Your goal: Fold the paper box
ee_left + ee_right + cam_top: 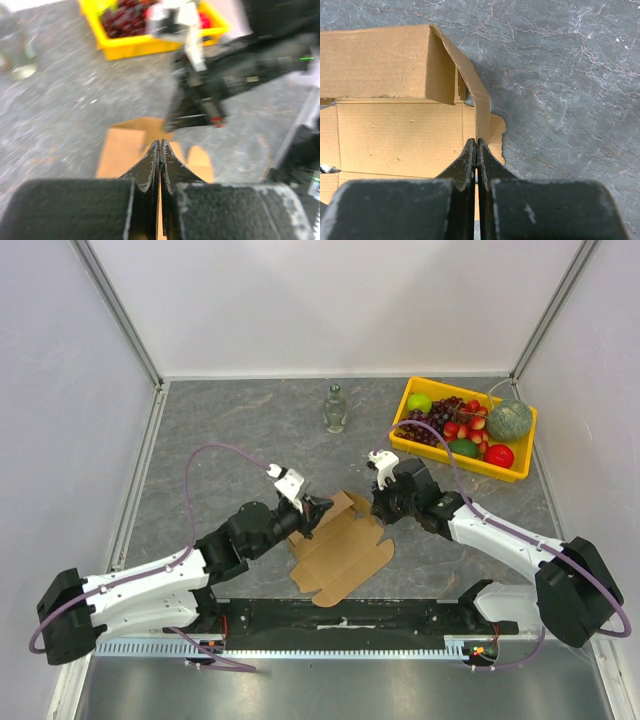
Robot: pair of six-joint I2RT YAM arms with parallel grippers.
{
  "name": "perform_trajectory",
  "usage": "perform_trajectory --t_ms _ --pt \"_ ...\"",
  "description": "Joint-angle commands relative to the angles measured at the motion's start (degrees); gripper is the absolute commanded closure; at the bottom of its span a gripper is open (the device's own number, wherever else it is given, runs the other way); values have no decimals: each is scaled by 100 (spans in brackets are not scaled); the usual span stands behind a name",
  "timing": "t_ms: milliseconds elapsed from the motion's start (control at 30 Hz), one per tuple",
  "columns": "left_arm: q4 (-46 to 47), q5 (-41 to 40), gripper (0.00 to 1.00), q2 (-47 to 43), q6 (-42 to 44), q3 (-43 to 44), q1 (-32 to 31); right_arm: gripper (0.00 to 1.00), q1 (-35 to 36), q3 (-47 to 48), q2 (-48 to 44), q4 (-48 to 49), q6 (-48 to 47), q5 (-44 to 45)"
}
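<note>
One pinch showing: right end effector (477, 142) is clamping a thin box (345, 550) flap; light, bendy cardboard, likely buckling unless gripped near creases.

From the paper box (340, 550): glass bottle (335, 408) at 12 o'clock, fruit tray (440, 454) toward 2 o'clock; table (230, 420) at 10 o'clock allows passage; left arm (170, 580) occupies 8 o'clock, right arm (500, 535) 3 o'clock

The grey marbled table (230, 430) carries the brown paper box (340, 555), a partly raised die-cut sheet near its front middle. Farther back stand a clear glass bottle (336, 408) and, to its right, a yellow tray (432, 450).
</note>
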Motion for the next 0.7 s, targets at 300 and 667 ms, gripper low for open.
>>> perform_trajectory --t_ms 300,667 --pt "-53 -510 98 1067 126 -225 915 100 13 -110 -189 167 36 -193" --pt "668 272 97 1823 250 -181 1012 100 13 -233 -251 273 89 -377"
